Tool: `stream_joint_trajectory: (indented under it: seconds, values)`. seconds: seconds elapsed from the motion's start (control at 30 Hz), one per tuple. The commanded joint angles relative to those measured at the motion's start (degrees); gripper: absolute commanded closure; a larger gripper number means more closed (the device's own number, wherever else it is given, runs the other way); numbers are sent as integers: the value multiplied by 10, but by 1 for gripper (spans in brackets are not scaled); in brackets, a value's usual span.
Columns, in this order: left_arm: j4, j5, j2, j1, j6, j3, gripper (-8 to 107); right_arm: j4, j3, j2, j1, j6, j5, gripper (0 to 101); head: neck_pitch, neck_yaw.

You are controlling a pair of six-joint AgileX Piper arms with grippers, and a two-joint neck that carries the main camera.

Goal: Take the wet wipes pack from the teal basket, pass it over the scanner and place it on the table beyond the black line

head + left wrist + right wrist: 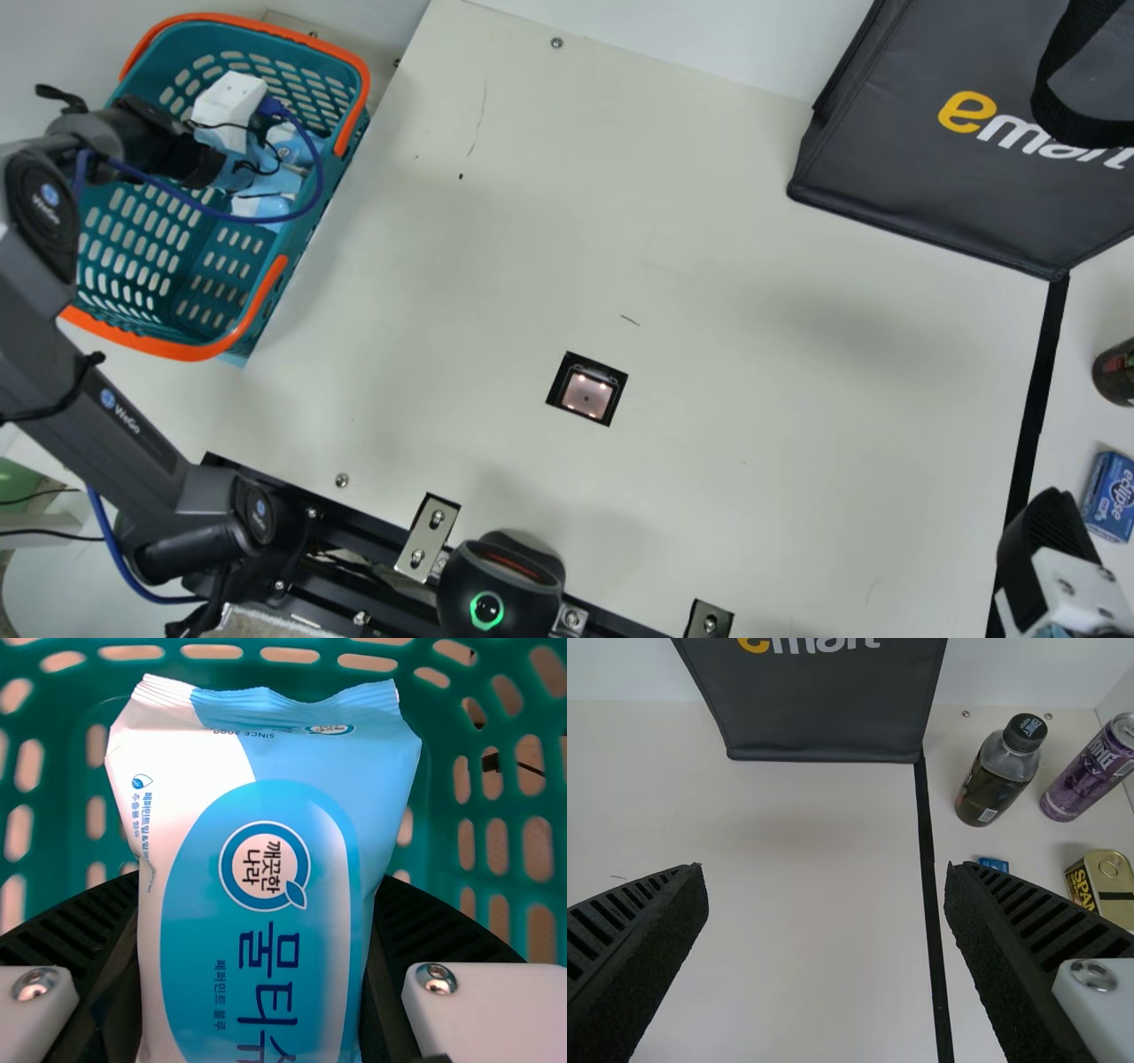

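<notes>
right tool (1045, 536) spread | dark bag (819, 722) at black line (928, 868) | beyond: bottle (996, 778), purple can (1090, 775), tin (1107, 881), blue box (994, 865)

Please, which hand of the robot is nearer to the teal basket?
The left. The left hand is down in the basket, at the wet wipes pack; the right hand is across the table, near the black line.

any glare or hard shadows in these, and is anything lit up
Main view: soft shadows on the table, bright spots in the square scanner window, a glowing green ring; left wrist view: small glints on the screws, wet wipes pack fairly evenly lit; right wrist view: faint shading below the dark bag
</notes>
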State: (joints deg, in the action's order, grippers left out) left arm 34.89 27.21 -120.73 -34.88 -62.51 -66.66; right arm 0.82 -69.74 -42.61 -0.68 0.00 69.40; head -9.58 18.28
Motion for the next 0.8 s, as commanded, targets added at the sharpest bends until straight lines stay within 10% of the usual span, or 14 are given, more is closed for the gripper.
stream_joint_trajectory:
  seconds: [0.0, 0.77]
  values:
    - [-12, 1, 34, -3, 26, 16, 107, 0, 0, 0, 0, 0, 0, 6, 17, 1]
    - [-234, 85, 321, -18, 386, 116, 107, 0, 0, 0, 0, 0, 0, 6, 17, 1]
